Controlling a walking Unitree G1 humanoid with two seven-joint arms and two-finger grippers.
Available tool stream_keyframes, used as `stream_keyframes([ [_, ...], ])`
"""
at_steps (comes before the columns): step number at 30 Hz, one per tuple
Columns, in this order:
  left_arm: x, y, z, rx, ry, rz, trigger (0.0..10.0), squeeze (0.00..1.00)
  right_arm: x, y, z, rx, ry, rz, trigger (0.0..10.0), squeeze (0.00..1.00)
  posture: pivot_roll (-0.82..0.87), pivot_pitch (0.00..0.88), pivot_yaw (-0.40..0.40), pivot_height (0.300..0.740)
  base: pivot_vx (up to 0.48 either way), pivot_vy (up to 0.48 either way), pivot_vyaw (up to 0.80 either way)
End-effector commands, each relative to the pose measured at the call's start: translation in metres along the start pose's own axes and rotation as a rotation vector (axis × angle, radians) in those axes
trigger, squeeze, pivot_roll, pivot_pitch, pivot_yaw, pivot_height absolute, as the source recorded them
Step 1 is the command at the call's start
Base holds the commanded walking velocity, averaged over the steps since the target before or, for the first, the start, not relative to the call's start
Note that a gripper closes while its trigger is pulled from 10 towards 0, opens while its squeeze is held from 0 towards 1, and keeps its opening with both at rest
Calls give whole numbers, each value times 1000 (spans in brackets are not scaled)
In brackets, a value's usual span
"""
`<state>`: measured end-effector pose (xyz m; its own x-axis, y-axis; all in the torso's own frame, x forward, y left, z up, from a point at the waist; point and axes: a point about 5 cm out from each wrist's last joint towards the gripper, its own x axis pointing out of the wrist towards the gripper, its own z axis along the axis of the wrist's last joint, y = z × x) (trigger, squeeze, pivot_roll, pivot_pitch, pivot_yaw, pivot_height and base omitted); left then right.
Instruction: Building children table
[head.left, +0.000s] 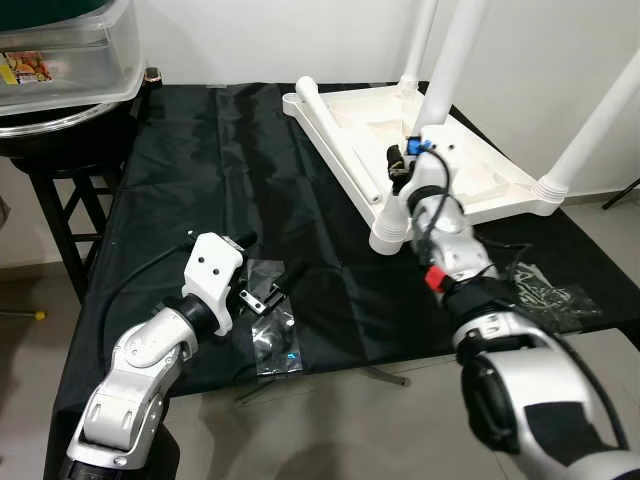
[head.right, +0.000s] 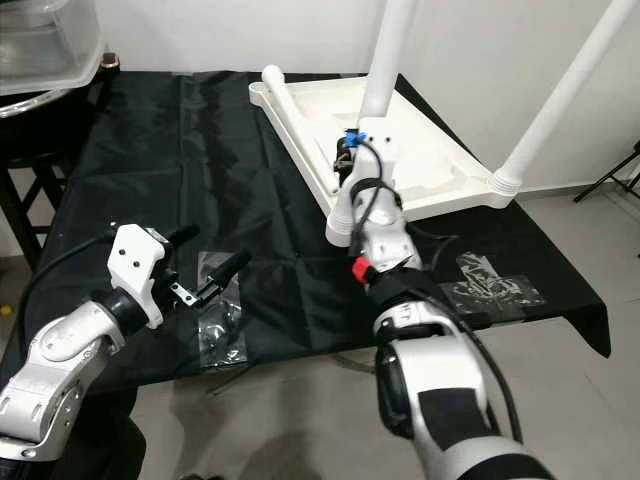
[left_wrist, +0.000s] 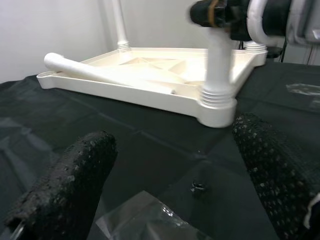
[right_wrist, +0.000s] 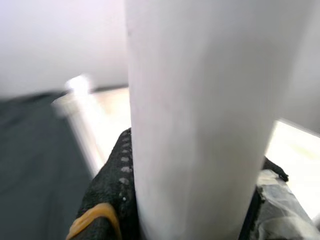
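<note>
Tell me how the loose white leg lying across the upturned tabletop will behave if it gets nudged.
The loose leg is a smooth round tube, so it probably rolls easily. It looks like hollow plastic, so likely light and stiff. It lies along the tabletop's raised rim, which may stop it rolling off that side.

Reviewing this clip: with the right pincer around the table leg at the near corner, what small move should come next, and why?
Probably keep twisting the leg into its corner socket. The right pincer is shut on that upright leg of the upturned white table, while a loose leg lies across the frame. The left pincer hovers open over the plastic bags on the black cloth.
</note>
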<state>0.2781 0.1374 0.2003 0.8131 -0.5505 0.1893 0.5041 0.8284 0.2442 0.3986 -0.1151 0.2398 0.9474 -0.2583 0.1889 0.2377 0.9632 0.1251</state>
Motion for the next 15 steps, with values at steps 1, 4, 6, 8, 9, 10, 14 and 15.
stream_keyframes([
  [1, 1, -4, -1, -3, 3, -16, 10000, 0, -14, 4, -28, 26, 140, -97, 0, 0, 93, 153, -76, 740, 0, 0, 0],
  [4, 0, -3, -1, -1, 7, -14, 10000, 0, -17, 13, -29, 43, 151, -90, 0, 0, 97, 154, -80, 740, 0, 0, 0],
  [6, -1, -2, -2, -1, 9, -10, 10000, 0, -16, 18, -27, 49, 145, -70, 2118, 0, 93, 154, -81, 740, 0, 0, 0],
  [8, -1, -2, -2, -3, 10, -9, 10000, 0, -13, 22, -19, 27, 106, -27, 10000, 0, 87, 151, -80, 740, 0, 0, 0],
  [9, -1, -2, -2, -3, 10, -9, 10000, 0, -13, 22, -19, 27, 106, -27, 10000, 0, 87, 151, -80, 740, 0, 0, 0],
  [10, 0, -3, -3, -6, 9, -10, 10000, 0, -11, 22, -13, 4, 71, 1, 10000, 0, 86, 148, -81, 740, 0, 0, 0],
  [14, 1, -5, -4, -12, 6, -14, 10000, 0, -9, 20, -3, -37, -18, 67, 10000, 1000, 77, 140, -80, 740, 0, 0, 0],
  [15, 1, -5, -4, -12, 6, -14, 10000, 0, -9, 20, -3, -37, -18, 67, 10000, 1000, 77, 140, -80, 740, 0, 0, 0],
])
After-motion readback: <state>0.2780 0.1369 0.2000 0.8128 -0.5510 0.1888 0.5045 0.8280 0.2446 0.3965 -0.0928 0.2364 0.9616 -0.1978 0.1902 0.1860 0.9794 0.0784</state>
